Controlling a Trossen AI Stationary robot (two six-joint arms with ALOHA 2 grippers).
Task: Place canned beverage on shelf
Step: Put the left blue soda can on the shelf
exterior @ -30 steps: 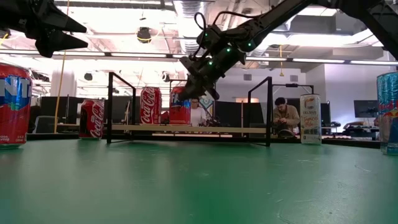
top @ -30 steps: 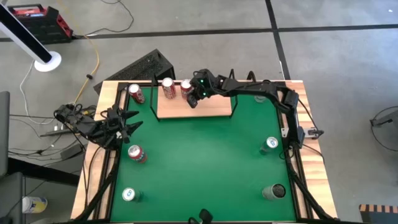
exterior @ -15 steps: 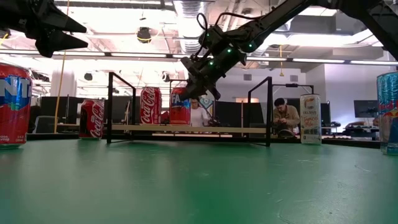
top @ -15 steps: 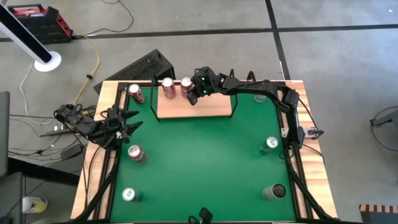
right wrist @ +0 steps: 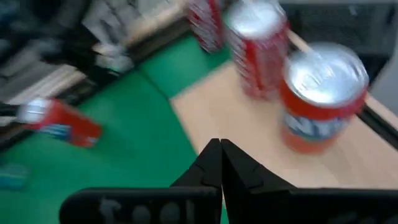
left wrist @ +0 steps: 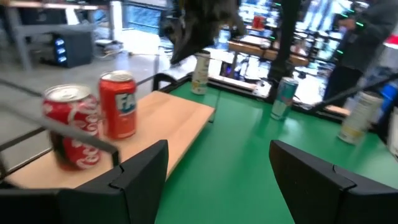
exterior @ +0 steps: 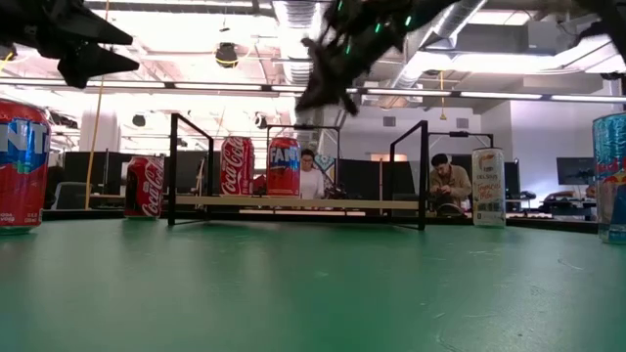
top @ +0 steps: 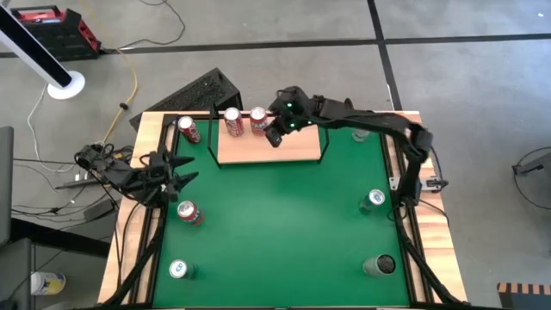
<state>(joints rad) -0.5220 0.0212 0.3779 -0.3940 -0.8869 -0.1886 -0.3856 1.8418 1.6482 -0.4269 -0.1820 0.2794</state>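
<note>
1. The shelf (top: 269, 146) stood at the far edge of the green worktop (top: 284, 224), toward the far left corner.
2. Two cans stood upright side by side on the shelf's far left part: a red cola can (top: 232, 122) and an orange soda can (top: 257, 120).
3. The right gripper (top: 275, 138) hovered above the shelf just beside the orange soda can, clear of it, with its jaws pressed together and holding nothing.
4. The left gripper (top: 183, 168) was at the left edge of the worktop, raised off the surface, its jaws spread wide and empty.
5. A third red can (top: 188, 130) stood on the worktop just left of the shelf.
6. Further cans stood along the left and right edges of the worktop.
</note>
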